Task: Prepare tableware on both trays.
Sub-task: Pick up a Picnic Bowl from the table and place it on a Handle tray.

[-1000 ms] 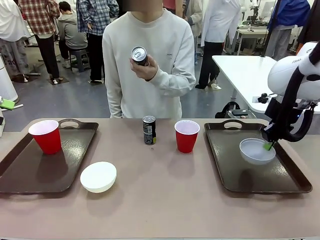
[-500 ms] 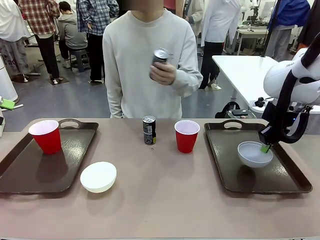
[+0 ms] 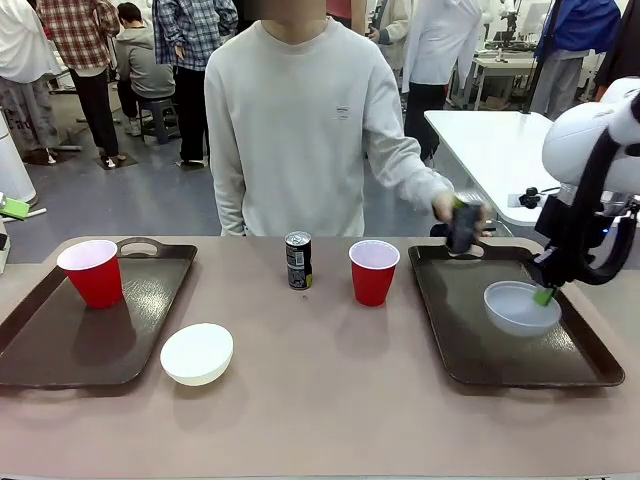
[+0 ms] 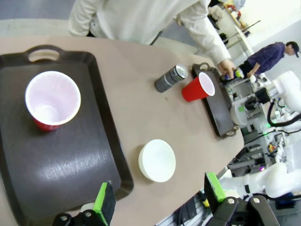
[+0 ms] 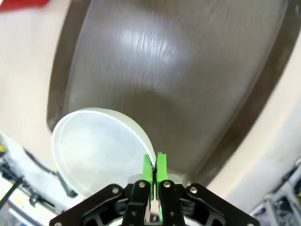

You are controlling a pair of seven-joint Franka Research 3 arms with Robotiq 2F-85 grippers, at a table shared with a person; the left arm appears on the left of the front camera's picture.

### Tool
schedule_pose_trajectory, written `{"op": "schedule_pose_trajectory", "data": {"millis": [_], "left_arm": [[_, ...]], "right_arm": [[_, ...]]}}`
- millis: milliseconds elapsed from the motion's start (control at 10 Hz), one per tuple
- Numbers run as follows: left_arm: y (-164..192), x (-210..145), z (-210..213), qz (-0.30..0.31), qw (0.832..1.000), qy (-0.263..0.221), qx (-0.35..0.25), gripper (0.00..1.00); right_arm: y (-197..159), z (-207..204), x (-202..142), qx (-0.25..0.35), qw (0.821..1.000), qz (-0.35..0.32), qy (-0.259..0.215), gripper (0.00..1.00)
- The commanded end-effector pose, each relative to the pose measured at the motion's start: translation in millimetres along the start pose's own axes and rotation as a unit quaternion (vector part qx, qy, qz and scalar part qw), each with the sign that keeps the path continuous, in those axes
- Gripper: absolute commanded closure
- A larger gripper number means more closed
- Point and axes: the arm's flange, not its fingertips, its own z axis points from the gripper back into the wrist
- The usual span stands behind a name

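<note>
My right gripper (image 3: 543,295) (image 5: 154,168) is shut on the rim of the pale grey-white bowl (image 3: 518,306) (image 5: 96,150), held low over the right tray (image 3: 470,340) (image 5: 164,61). The person's hand holds a dark can (image 3: 464,227) over that tray's far end. A second can (image 3: 298,260) (image 4: 170,77) and a red cup (image 3: 373,271) (image 4: 199,86) stand on the table between the trays. The other red cup (image 3: 92,272) (image 4: 51,100) stands on the left tray (image 3: 60,345) (image 4: 56,165). The cream-white bowl (image 3: 197,352) (image 4: 157,160) lies on the table beside it. My left gripper (image 4: 159,195) hangs open high above the left tray's edge.
The person stands at the far side, one arm reaching over the right tray's handle (image 3: 465,248). Bare table (image 3: 330,400) stretches between the trays and along the front edge. A white table (image 3: 490,150) stands behind at the right.
The person's hand brought the can down from chest height to the far end of the right tray. My right gripper shifted slightly right with the bowl.
</note>
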Motion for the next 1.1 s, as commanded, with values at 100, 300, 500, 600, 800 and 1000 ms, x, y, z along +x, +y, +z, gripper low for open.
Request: {"op": "schedule_pose_trajectory", "data": {"millis": [100, 300, 500, 600, 800, 1000], "left_arm": [[0.3, 0.0, 0.4, 0.0, 1.0, -0.001, -0.001, 0.0], [0.3, 0.0, 0.4, 0.0, 1.0, -0.001, -0.001, 0.0], [0.3, 0.0, 0.4, 0.0, 1.0, -0.001, -0.001, 0.0], [0.3, 0.0, 0.4, 0.0, 1.0, -0.001, -0.001, 0.0], [0.3, 0.0, 0.4, 0.0, 1.0, -0.001, -0.001, 0.0], [0.3, 0.0, 0.4, 0.0, 1.0, -0.001, -0.001, 0.0]], "right_arm": [[27.1, 20.0, -70.8, -0.027, 1.0, -0.004, -0.015, 0.96], [21.2, 14.3, -59.6, -0.014, 1.0, -0.005, 0.005, 0.96], [20.9, 10.6, -53.4, -0.014, 1.0, -0.005, 0.01, 0.96], [18.4, 10.5, -49.1, -0.011, 1.0, -0.009, 0.004, 0.96], [7.5, 4.2, -21.2, 0.002, 1.0, -0.004, -0.003, 0.96], [-6.0, -8.1, 7.8, 0.0, 1.0, -0.002, -0.013, 0.96]]}}
